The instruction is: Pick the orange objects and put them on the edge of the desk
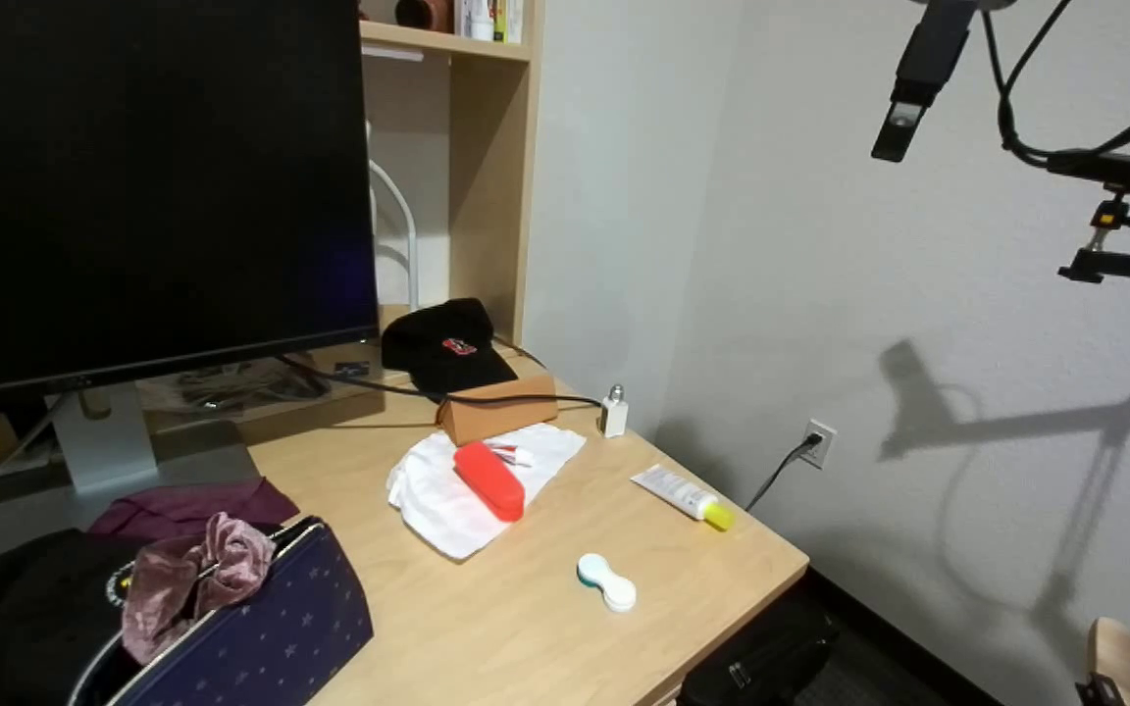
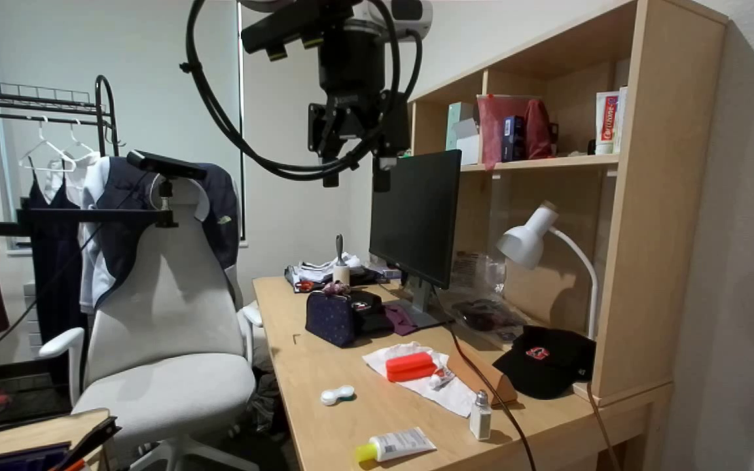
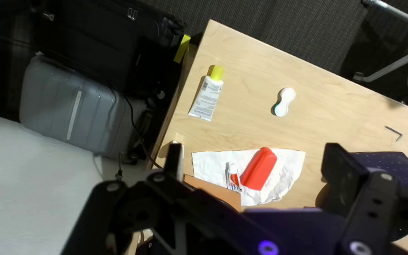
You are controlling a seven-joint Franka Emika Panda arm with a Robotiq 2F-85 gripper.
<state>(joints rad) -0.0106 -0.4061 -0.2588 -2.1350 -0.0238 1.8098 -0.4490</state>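
Note:
A chunky red-orange case (image 1: pixel 489 480) lies on a white cloth (image 1: pixel 433 500) on the tan desk (image 1: pixel 526 637). The case also shows in an exterior view (image 2: pixel 410 367) and in the wrist view (image 3: pixel 259 169). A small white tube with a red label (image 3: pixel 233 177) lies beside it on the cloth. No separate thin orange stick shows. My gripper (image 2: pixel 356 176) is open and empty, high above the desk. In the wrist view the gripper (image 3: pixel 253 150) points down, with the case far below between its wide-apart fingers. In an exterior view only part of the gripper shows at the top.
A white tube with a yellow cap (image 3: pixel 207 95) and a white dumbbell-shaped piece (image 3: pixel 284 102) lie nearer the desk's edges. A brown box (image 1: pixel 496 407), a white bottle (image 1: pixel 614 412), a black cap (image 2: pixel 545 362), a navy pouch (image 2: pixel 330 318) and a monitor (image 1: pixel 153 186) stand around the cloth.

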